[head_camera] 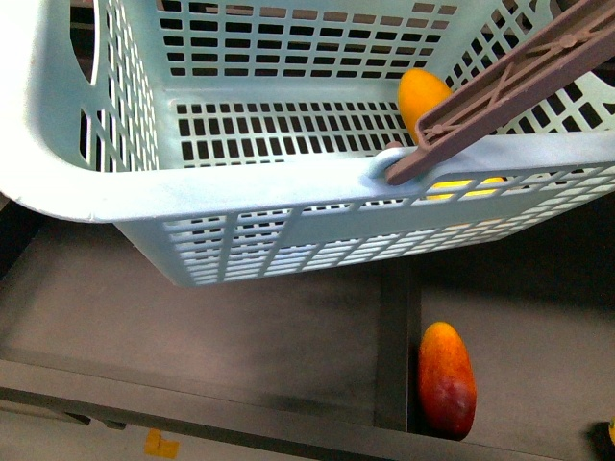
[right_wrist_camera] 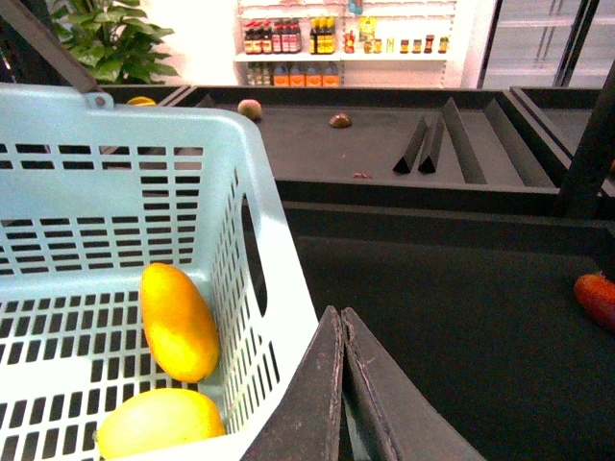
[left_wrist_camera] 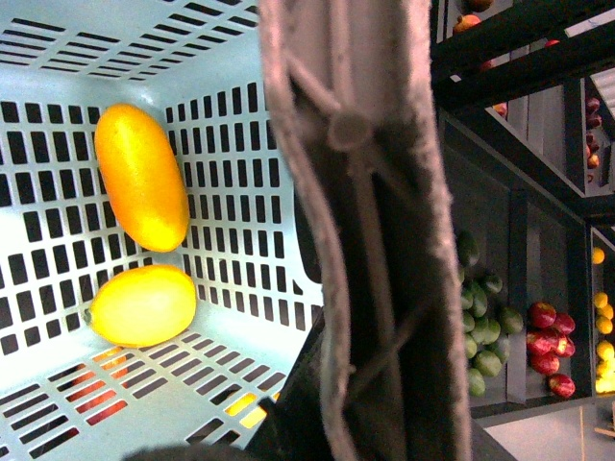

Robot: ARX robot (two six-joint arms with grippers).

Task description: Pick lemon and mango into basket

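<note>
- The basket [head_camera: 240, 206] fills most of my front view, raised over the dark display trays [head_camera: 192, 327]; its near wall overhangs the tray divider [head_camera: 394, 336], and one brown handle [head_camera: 509, 82] crosses the right corner.
- The mango [left_wrist_camera: 141, 178] lies on the basket floor against a slotted wall, on the right side of the basket as I see it from the front.
- The lemon [left_wrist_camera: 144, 305] rests just beside the mango in the same corner; whether the two touch I cannot tell.
- With both fruits inside, I judge the picking done; nothing named in the task is left outside.
- The right gripper [right_wrist_camera: 344, 384] sits just outside the basket wall over bare tray, its two fingers pressed together on nothing.
- The left gripper I cannot make out; its wrist camera is largely blocked by the handle close to the lens, so its fingers' state is unknown to me.
- A red-and-orange fruit [head_camera: 447, 379] lies in the near right tray, beside the divider.
- Open room: bare tray below and right of the basket; the tight spots are the basket rim, the handle and the divider.
</note>
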